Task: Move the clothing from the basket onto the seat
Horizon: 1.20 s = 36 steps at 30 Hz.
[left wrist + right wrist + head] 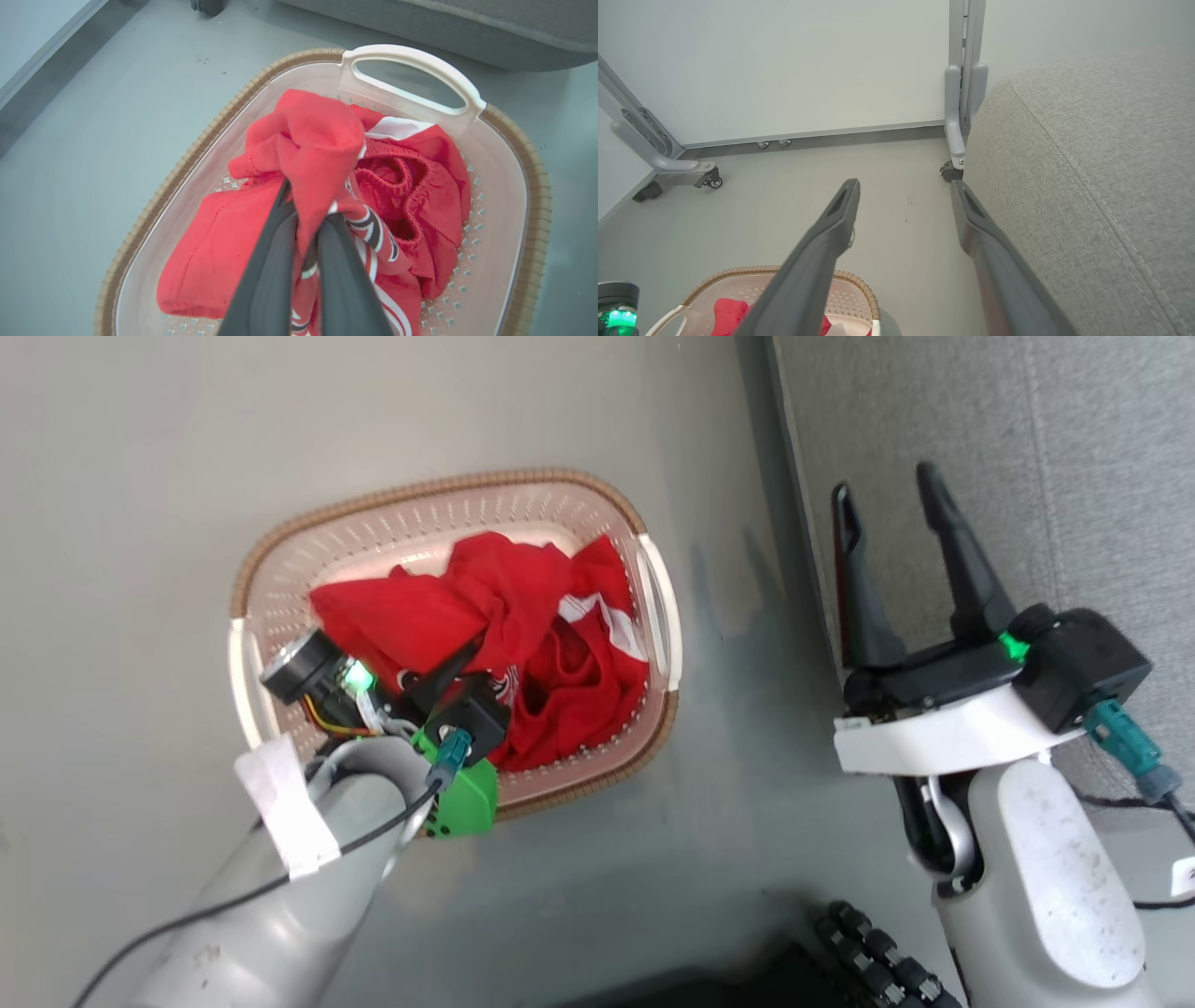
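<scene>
The red clothing (485,644) lies bunched in the cream basket (280,551) on the floor. My left gripper (471,658) reaches down into the basket and is shut on a fold of the red jersey (313,154), which bulges up over the fingers (266,270); black, white-edged lettering shows beside them. A second red garment (420,200) with an elastic waistband lies to the right in the basket (537,196). My right gripper (887,495) hangs open and empty at the edge of the grey seat (1027,448), which also fills the right of the right wrist view (1101,177).
The basket stands on grey floor (140,476) beside the sofa. A white wall panel with wheeled metal frame legs (957,116) stands beyond. Dark parts of my base (878,961) show at the bottom. The basket rim (859,284) sits to the left of the right gripper (906,186).
</scene>
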Motion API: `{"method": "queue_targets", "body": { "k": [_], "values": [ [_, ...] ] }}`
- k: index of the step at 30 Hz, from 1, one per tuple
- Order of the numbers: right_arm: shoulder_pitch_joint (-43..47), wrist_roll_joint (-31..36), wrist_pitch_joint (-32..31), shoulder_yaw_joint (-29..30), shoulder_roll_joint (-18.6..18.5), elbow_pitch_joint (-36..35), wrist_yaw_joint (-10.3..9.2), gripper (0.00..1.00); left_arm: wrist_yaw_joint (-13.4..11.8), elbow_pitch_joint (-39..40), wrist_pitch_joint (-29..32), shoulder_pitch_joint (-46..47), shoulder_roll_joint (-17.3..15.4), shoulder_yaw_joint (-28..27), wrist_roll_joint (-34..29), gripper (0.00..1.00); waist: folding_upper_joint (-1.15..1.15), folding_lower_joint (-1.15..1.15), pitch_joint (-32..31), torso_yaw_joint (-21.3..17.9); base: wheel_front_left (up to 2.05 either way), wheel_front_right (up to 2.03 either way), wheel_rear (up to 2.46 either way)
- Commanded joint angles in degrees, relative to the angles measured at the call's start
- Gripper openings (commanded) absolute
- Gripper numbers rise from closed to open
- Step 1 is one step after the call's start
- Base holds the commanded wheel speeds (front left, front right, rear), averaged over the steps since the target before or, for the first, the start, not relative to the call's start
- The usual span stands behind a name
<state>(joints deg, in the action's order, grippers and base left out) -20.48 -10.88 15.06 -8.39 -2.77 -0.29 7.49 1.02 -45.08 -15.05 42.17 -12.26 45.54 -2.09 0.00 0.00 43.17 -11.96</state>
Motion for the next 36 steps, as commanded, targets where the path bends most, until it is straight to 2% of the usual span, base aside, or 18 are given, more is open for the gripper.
{"method": "queue_targets", "body": {
  "k": [1,9,21,30,36],
  "values": [
    [1.84,0.43,0.18,-0.4,-0.21,0.67,0.0,1.0,-0.59,2.21,-0.18,-3.07,-0.65,-0.72,1.64,0.0,0.0,0.0,-10.11,3.41,0.0,0.0,0.0],
    [7.33,0.95,0.18,-2.54,-0.21,2.78,0.0,1.0,-3.24,12.81,-0.19,-13.39,-0.98,-4.95,6.61,0.0,0.0,0.0,-22.23,4.87,0.0,0.0,0.0],
    [16.69,1.88,0.18,-4.25,-0.5,5.08,0.0,1.0,-6.6,27.21,-0.13,-25.43,-0.39,-14.17,8.68,0.0,0.0,0.0,-37.76,5.5,0.0,0.0,0.0],
    [21.52,2.17,0.18,-4.59,-0.86,3.71,0.0,1.0,-2.92,33.68,-0.13,-30.25,2.26,-21.9,10.42,0.0,0.0,0.0,-42.52,5.79,0.0,0.0,0.0],
    [22.88,1.82,0.18,-6.21,-1.85,3.22,0.0,1.0,0.26,33.6,-0.13,-30.76,4.9,-25.47,11.28,0.0,0.0,0.0,-43.54,6.18,0.0,0.0,0.0]
  ]
}}
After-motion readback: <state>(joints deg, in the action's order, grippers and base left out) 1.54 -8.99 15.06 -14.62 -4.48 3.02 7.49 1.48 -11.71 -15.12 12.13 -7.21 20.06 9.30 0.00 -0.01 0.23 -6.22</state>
